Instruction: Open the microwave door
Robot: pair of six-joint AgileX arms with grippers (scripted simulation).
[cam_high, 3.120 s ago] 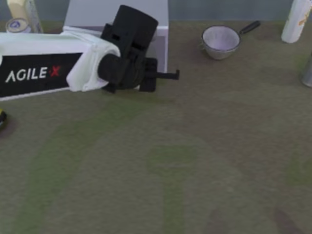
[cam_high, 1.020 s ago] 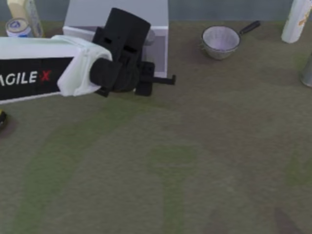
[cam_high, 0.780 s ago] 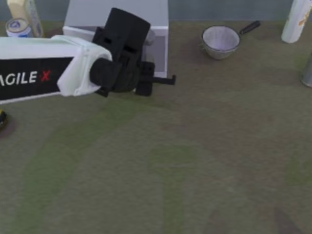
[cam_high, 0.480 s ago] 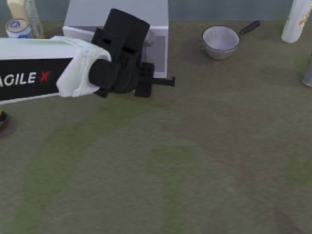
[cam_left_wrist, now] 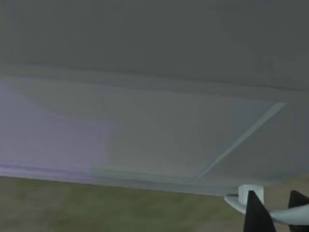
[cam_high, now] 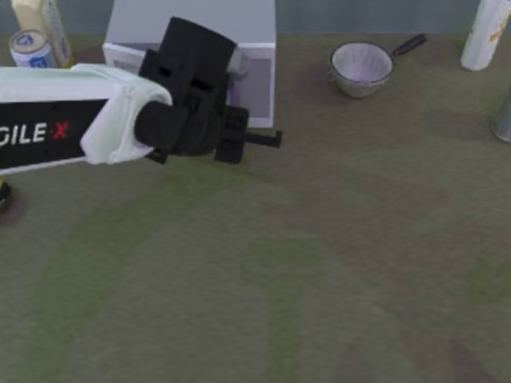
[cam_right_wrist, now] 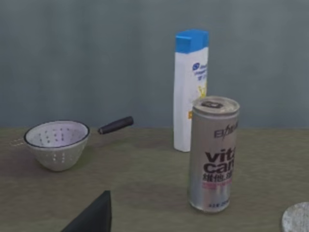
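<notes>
Microwave (cam_high: 192, 20) stood at the counter's (cam_high: 319, 263) far edge, left of centre, front facing the near side, long axis running left-right. Door (cam_high: 254, 84) sat on the front; in the top view its visible right part showed a purple-tinted window just behind the left gripper (cam_high: 259, 140). In the left wrist view the door (cam_left_wrist: 145, 130) filled most of the picture as a pale panel with a lilac patch, seen close and from low down, counter beneath it.

Left arm reached in from the top view's left, wrist over the microwave's front. Left gripper's fingertips (cam_left_wrist: 253, 212) lay at a small white post on the door's lower edge; whether it gripped the post could not be told.

Compared with 0.5 s earlier, the left arm had drawn back toward the left and slightly toward the near side; over 3.1 s the shift was plain. Microwave body unmoved.

Colander (cam_high: 363, 68) lay right of the microwave, well apart. Shampoo bottle (cam_right_wrist: 190, 89) and can (cam_right_wrist: 213, 154) stood at far right. Right gripper's state could not be told.
</notes>
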